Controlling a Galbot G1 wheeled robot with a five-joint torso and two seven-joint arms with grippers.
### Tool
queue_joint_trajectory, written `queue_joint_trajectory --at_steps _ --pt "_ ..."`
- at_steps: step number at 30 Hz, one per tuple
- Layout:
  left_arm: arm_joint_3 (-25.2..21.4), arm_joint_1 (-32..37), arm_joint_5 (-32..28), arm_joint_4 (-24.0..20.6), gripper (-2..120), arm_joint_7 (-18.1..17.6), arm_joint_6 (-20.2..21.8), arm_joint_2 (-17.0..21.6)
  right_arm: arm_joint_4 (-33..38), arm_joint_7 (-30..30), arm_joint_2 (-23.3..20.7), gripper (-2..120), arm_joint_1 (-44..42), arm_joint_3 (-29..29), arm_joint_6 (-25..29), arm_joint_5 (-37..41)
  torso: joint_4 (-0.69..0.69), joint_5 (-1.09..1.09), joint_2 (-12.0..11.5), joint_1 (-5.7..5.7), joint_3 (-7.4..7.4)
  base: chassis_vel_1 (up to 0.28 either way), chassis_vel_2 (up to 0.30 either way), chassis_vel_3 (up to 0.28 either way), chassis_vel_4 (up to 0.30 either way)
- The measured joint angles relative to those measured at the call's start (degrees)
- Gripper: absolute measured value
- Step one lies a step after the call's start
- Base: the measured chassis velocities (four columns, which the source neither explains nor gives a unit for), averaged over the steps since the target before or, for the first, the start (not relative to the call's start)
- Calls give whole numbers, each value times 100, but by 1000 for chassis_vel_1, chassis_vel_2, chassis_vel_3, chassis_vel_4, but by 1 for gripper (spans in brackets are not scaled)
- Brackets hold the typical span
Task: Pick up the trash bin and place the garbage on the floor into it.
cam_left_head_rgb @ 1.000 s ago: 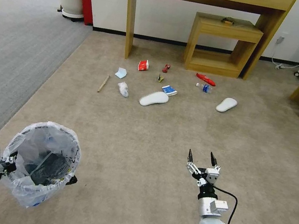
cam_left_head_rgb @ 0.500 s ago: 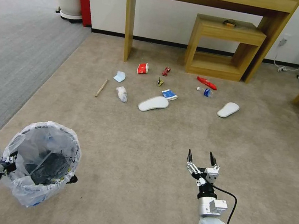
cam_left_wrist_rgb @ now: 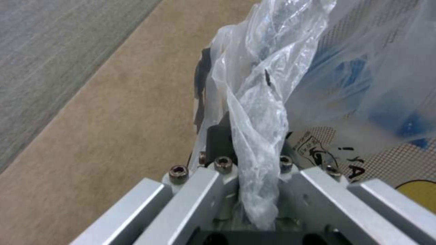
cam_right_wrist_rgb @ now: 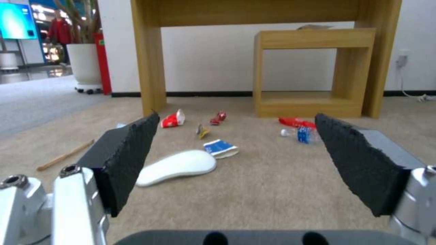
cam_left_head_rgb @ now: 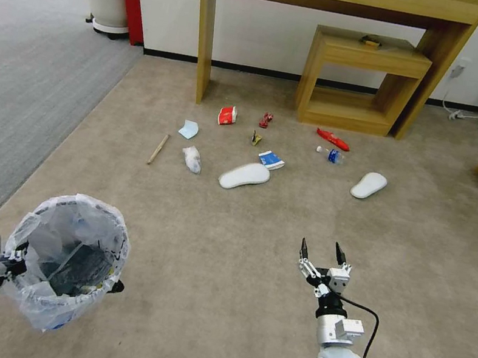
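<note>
While the camera has neared the garbage (cam_left_head_rgb: 244,175), left gripper (cam_left_head_rgb: 11,262) still clamps bin (cam_left_head_rgb: 67,260); right gripper (cam_left_head_rgb: 323,254) stays spread beside it.

Left gripper (cam_left_head_rgb: 11,263) apparently clamped; right gripper (cam_left_head_rgb: 323,256) fingers spread.

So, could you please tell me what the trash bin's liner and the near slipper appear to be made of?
The trash bin's liner looks like thin clear plastic film, crinkled and glossy. The near slipper seems to be white foam or soft fabric, smooth and matte; its look leaves that open.
</note>
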Motion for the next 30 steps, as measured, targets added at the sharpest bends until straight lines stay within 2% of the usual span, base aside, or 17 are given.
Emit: queue_joint_trajectory --at_steps 30 --pt "26 -27 13 32 0 20 -34 4 -22 -1 29 89 18 -19 4 9 0 0 0 0 0 -157 164 162 -161"
